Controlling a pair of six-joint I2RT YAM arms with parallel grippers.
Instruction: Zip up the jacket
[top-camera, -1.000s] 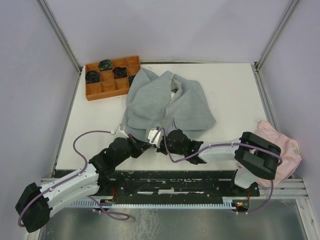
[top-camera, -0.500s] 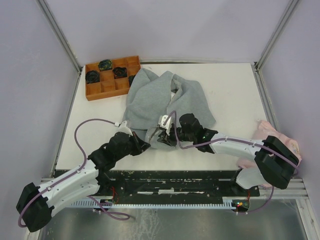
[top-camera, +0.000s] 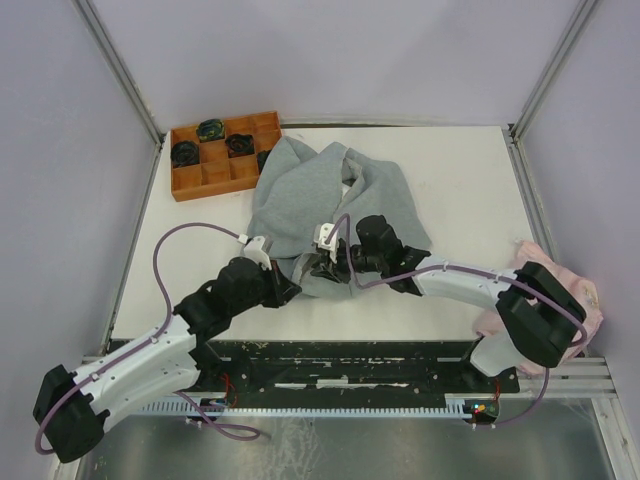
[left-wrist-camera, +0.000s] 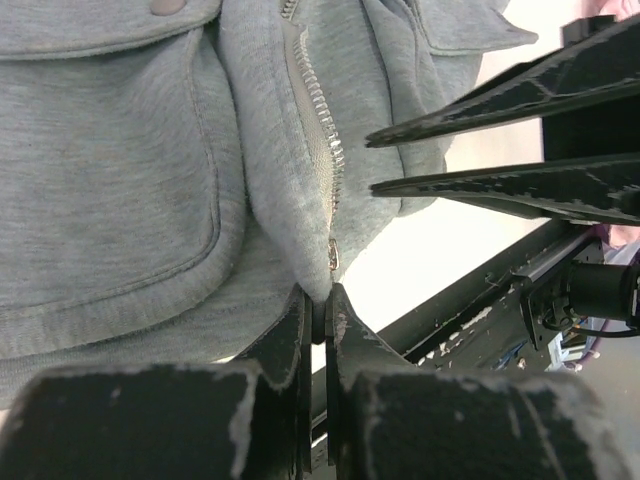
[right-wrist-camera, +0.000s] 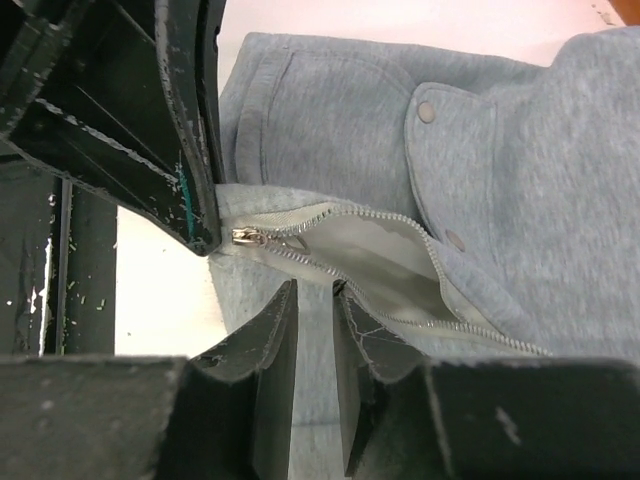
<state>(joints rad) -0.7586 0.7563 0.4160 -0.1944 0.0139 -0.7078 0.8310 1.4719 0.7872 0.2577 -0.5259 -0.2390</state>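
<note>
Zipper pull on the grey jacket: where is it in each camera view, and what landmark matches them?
Top external: not discernible, hidden where both arms meet at the jacket's near hem.
Left wrist: zipper pull low centre, just above the left gripper.
Right wrist: zipper pull left of centre, beside the left gripper's finger.
Shared landmark: the left gripper pinching the hem.

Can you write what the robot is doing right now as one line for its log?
left gripper: shut on jacket hem | right gripper: open, beside zipper pull | zipper: not yet zipped up
</note>
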